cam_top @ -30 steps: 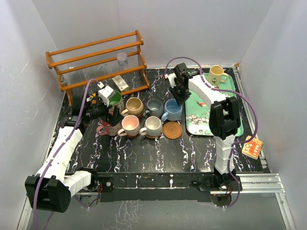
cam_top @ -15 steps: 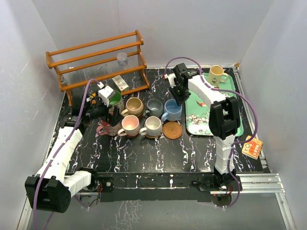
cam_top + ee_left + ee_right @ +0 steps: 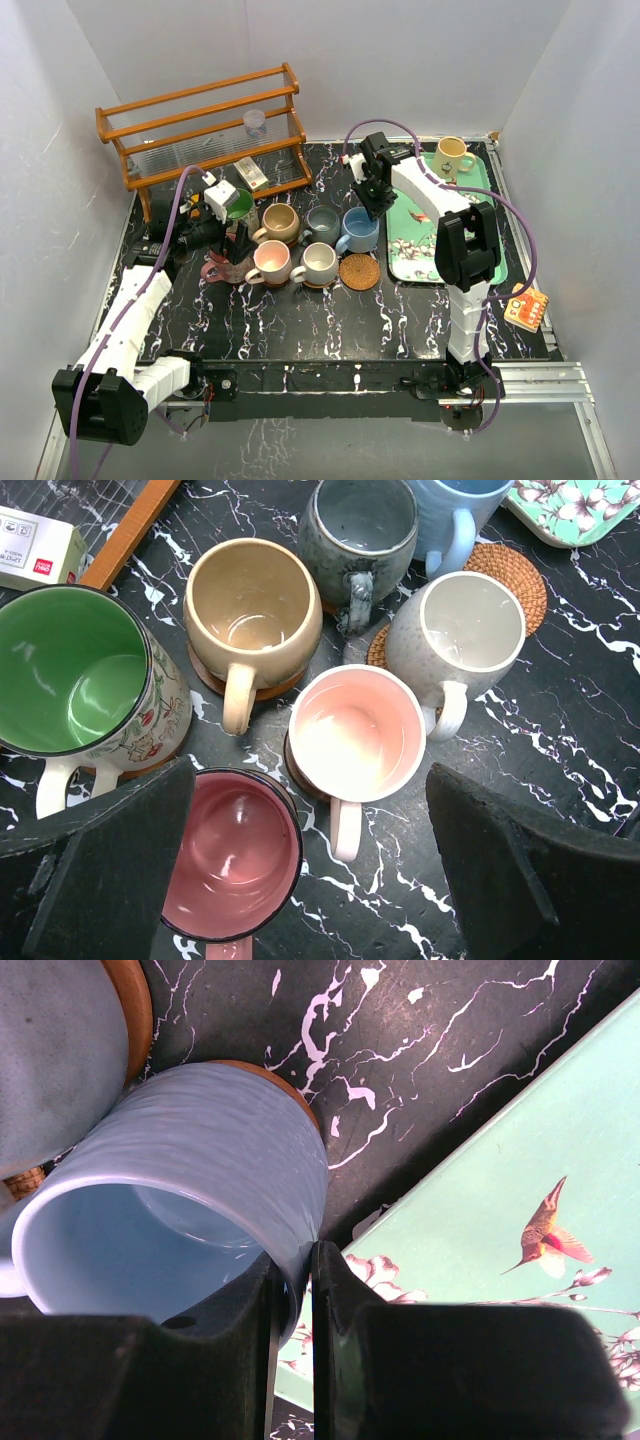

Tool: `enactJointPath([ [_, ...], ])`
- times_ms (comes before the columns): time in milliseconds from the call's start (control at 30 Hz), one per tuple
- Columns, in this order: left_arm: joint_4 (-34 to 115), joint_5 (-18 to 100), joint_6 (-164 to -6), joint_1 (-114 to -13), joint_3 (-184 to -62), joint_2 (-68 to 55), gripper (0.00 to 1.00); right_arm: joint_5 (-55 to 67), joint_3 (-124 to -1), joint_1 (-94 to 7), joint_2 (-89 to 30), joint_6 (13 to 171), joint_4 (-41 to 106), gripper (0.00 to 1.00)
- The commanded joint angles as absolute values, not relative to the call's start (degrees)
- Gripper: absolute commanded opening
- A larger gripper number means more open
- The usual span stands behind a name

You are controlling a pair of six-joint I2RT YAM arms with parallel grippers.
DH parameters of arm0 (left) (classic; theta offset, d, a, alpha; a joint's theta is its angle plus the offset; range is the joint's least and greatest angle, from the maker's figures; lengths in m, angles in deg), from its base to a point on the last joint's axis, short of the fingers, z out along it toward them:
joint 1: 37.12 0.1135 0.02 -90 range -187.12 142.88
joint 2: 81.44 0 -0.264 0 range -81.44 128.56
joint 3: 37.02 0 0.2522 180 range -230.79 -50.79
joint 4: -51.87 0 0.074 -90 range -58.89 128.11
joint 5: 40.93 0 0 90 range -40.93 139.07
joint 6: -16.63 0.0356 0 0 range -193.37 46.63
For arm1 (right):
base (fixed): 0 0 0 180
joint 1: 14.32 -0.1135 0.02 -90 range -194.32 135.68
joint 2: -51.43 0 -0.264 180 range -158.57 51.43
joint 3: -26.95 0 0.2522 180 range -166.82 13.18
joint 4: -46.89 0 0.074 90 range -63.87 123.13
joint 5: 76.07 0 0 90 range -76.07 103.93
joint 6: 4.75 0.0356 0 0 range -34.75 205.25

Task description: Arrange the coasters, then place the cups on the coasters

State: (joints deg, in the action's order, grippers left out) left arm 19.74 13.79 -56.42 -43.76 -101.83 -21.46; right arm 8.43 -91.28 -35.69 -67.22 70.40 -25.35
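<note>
From above, my left gripper (image 3: 235,245) hangs over the left end of the mug cluster, beside the maroon ceramic mug (image 3: 222,268). My right gripper (image 3: 375,200) is down at the far rim of the light blue ceramic mug (image 3: 360,230). The yellow ceramic mug (image 3: 452,155) stands apart on the teal bird-printed tray (image 3: 470,215), at its far end. A round woven wicker coaster (image 3: 360,271) lies bare on the black marbled table (image 3: 300,320), just right of the cream ceramic mug (image 3: 318,262).

Through my left wrist camera, my fingers (image 3: 100,870) stand wide apart and hold nothing. Between and beyond them sit the maroon mug and the pink ceramic mug (image 3: 355,735). Farther on are the green-lined flowered mug (image 3: 75,670), the tan ceramic mug (image 3: 250,605) on a brown wooden coaster (image 3: 215,685), and the grey-blue ceramic mug (image 3: 362,525).

Through my right wrist camera, my jaws are nearly together, pinched on the wall of the light blue mug at its rim. The mug rests on a round brown wooden disc (image 3: 265,1072), close to the tray's edge.
</note>
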Motion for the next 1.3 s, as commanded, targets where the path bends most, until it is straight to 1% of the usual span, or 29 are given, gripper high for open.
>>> enactJointPath([
  [0, 20.6, 11.6, -56.1, -43.2, -101.4, -23.2, 0.99, 7.0, -93.1, -36.2, -66.0, 71.9, -22.8, 0.13],
  [533, 20.6, 11.2, -56.2, -43.2, -101.2, -23.3, 0.99, 9.9, -94.4, -35.9, -64.4, 70.9, -23.1, 0.35],
  [733, 20.8, 11.2, -56.2, -43.1, -101.0, -23.4, 0.99, 9.2, -97.1, -33.6, -61.8, 70.5, -23.0, 0.40],
  [900, 20.9, 11.4, -56.2, -43.1, -100.9, -23.5, 0.99, 8.0, -98.6, -29.9, -58.5, 70.0, -21.4, 0.44],
  [1100, 21.1, 11.5, -56.0, -43.1, -100.5, -23.9, 0.99, 7.5, -102.2, -22.6, -57.3, 69.8, -19.7, 0.53],
  [1267, 21.4, 11.6, -56.1, -43.1, -100.3, -23.8, 0.99, 5.8, -104.0, -15.3, -58.0, 70.6, -16.8, 0.65],
])
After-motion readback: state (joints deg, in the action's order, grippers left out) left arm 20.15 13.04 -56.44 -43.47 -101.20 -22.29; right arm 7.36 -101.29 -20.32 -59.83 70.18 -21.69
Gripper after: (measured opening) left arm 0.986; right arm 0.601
